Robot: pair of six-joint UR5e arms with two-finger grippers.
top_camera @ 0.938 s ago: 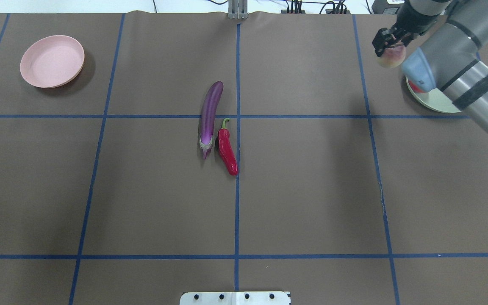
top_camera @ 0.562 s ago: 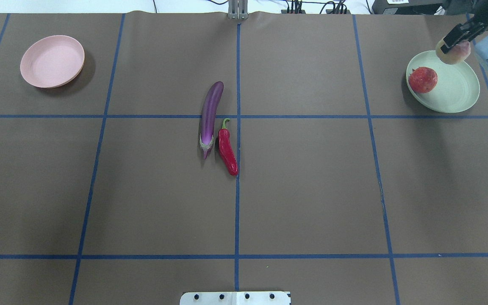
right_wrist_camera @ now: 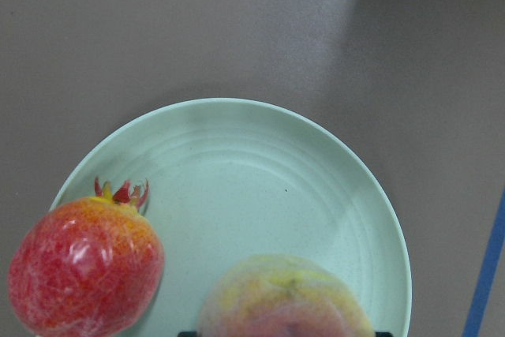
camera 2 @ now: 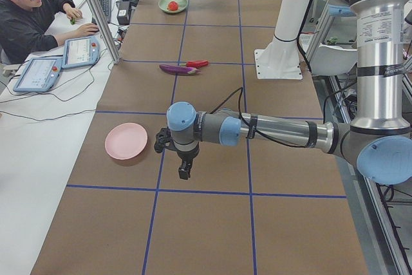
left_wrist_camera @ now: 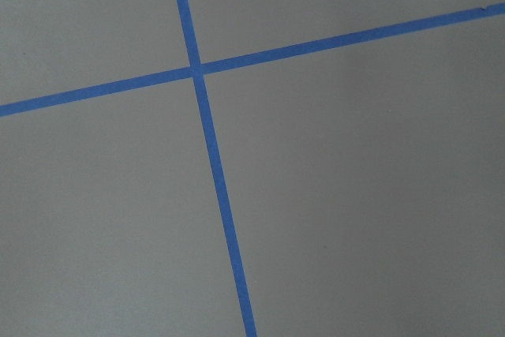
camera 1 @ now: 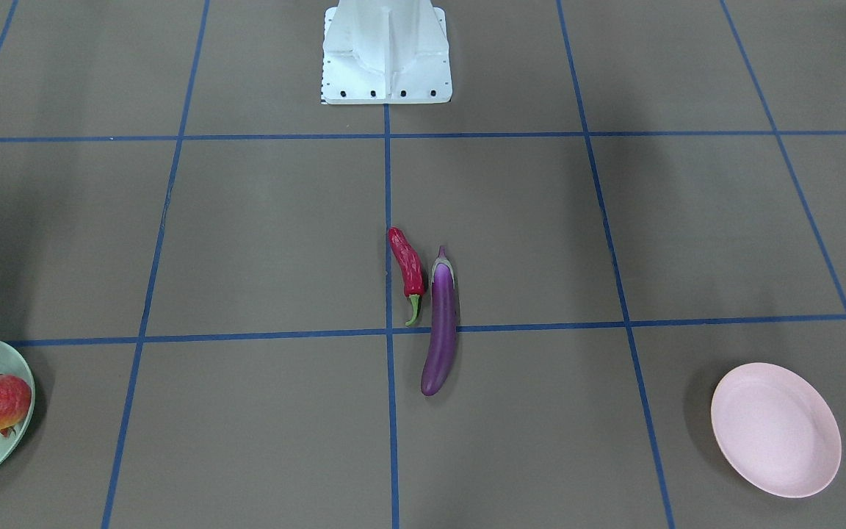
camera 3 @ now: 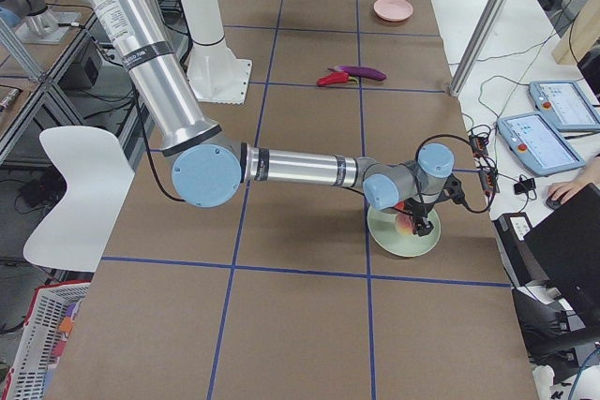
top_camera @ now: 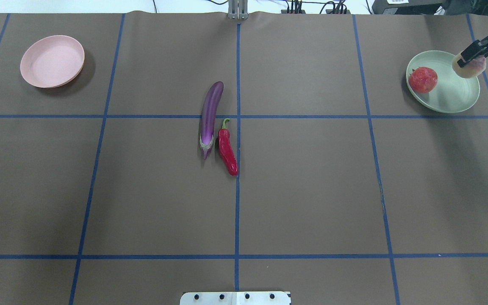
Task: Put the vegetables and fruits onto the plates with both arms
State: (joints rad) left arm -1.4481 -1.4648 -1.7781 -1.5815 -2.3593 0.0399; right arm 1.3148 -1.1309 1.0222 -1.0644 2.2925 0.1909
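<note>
My right gripper (top_camera: 472,54) is shut on the yellow-green peach (top_camera: 469,68) and holds it just above the far right part of the mint plate (top_camera: 447,106). The pomegranate (top_camera: 422,79) lies on that plate's left side; both fruits show in the right wrist view, the peach (right_wrist_camera: 284,297) and the pomegranate (right_wrist_camera: 83,266). The purple eggplant (top_camera: 209,116) and the red chili (top_camera: 227,150) lie side by side at the table's middle. The pink plate (top_camera: 52,61) stands bare at the far left. My left gripper (camera 2: 184,170) hovers beside the pink plate (camera 2: 126,140); I cannot tell its jaws.
Blue tape lines grid the brown table. The white base block (camera 1: 386,55) stands at the robot's edge. An operator (camera 2: 32,17) sits at a side desk with tablets. The left wrist view shows only tabletop and a tape cross (left_wrist_camera: 196,69).
My right gripper has carried the peach rightward, from left of the mint plate to over its far right part. The arm has swung off the plate, uncovering the pomegranate.
</note>
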